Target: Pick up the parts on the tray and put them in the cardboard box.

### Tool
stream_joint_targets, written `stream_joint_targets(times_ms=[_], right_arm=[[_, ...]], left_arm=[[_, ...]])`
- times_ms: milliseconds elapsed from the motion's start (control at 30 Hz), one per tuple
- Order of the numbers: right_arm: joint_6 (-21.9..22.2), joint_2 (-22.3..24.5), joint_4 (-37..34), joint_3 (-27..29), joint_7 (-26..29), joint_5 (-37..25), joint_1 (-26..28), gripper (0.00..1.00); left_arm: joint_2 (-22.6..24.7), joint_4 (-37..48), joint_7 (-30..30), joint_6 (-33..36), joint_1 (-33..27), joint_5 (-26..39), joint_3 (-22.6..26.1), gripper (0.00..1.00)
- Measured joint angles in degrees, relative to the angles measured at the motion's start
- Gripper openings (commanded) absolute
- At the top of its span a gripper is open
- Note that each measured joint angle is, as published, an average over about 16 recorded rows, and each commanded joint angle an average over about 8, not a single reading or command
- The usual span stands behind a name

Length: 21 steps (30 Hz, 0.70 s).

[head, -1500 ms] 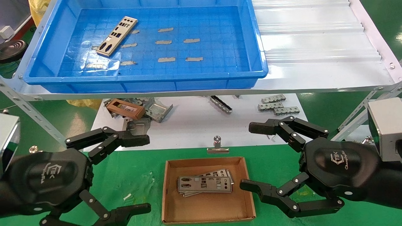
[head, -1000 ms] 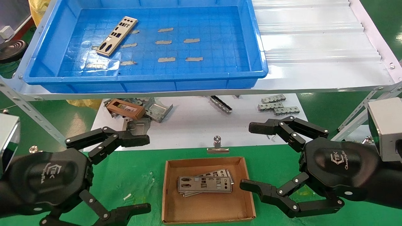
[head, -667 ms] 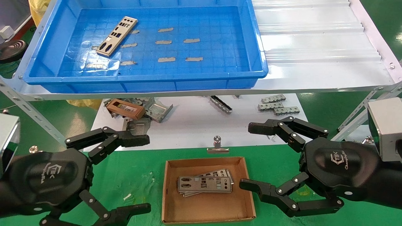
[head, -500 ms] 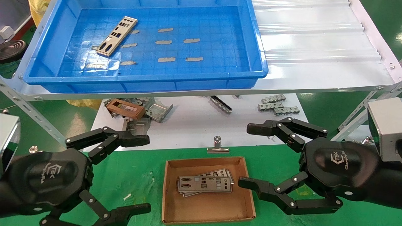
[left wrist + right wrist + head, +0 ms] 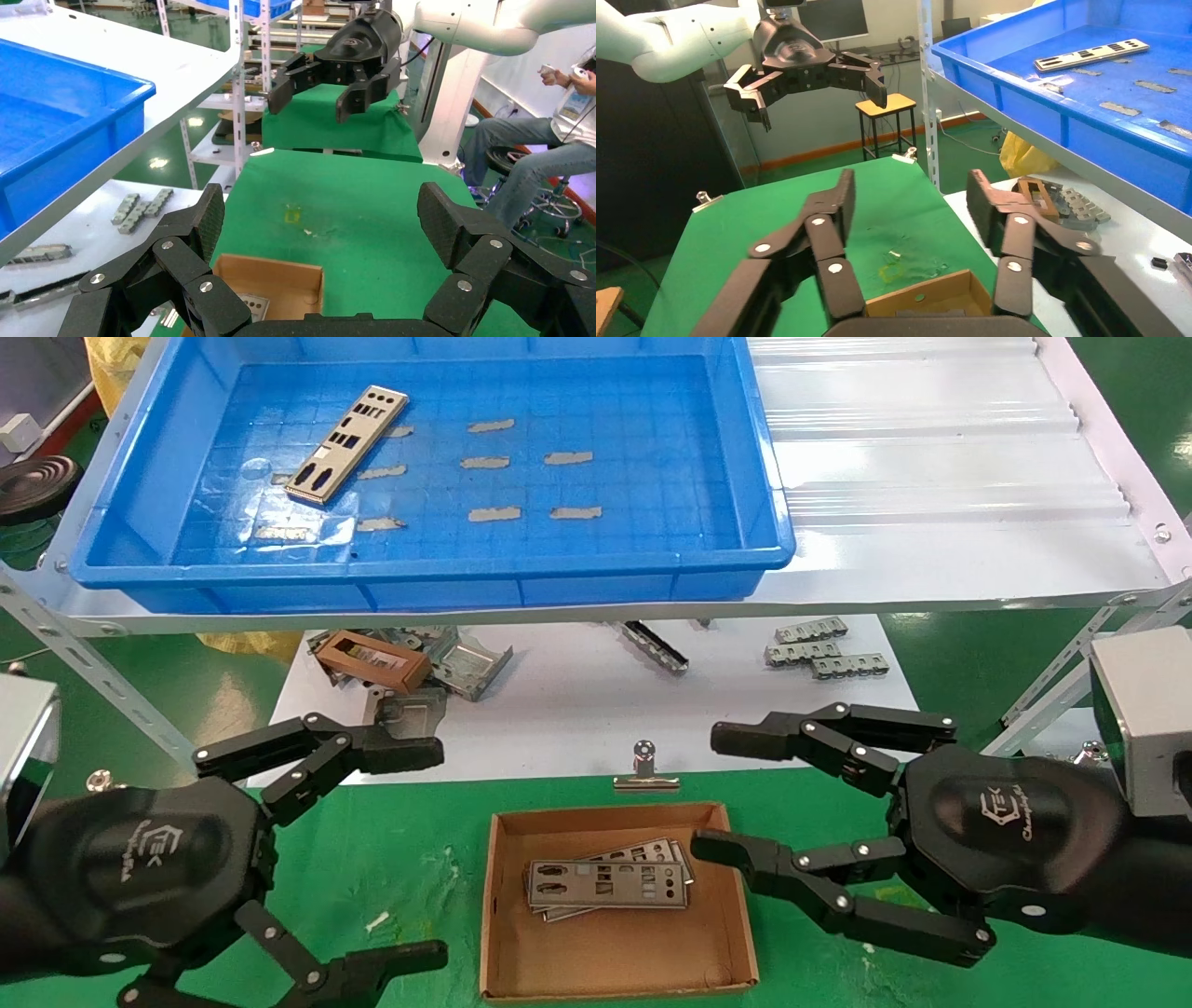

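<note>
One silver-grey part (image 5: 346, 444) lies at the far left of the blue tray (image 5: 559, 581) on the raised shelf; it also shows in the right wrist view (image 5: 1091, 55). The cardboard box (image 5: 503, 952) sits on the green mat below, holding a few stacked parts (image 5: 607, 883). My right gripper (image 5: 719, 794) is open and empty, its fingers over the box's right rim; its own view (image 5: 909, 200) shows the box (image 5: 926, 295) beneath it. My left gripper (image 5: 424, 850) is open and empty, left of the box; its own view (image 5: 322, 217) shows a box corner (image 5: 270, 284).
A white sheet (image 5: 577, 700) under the shelf holds bulky metal frames (image 5: 466, 663), a brown frame piece (image 5: 371, 659), small grey brackets (image 5: 824, 654) and a binder clip (image 5: 644, 772). The shelf edge (image 5: 838, 598) overhangs the space above the sheet. A person sits beyond the mat (image 5: 534, 151).
My right gripper has stayed in place and its fingers have drawn somewhat closer together, still open. The left gripper, the parts and the box have not moved.
</note>
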Motion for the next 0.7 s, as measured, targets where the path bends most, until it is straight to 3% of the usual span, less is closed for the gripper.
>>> stream_joint_targets(times_ms=[700], right_arm=[[0.0,0.0,0.0,0.0,0.0,0.0,0.0,0.00]], left_arm=[[0.0,0.0,0.0,-0.1,0.0,0.0,0.0,1.00]])
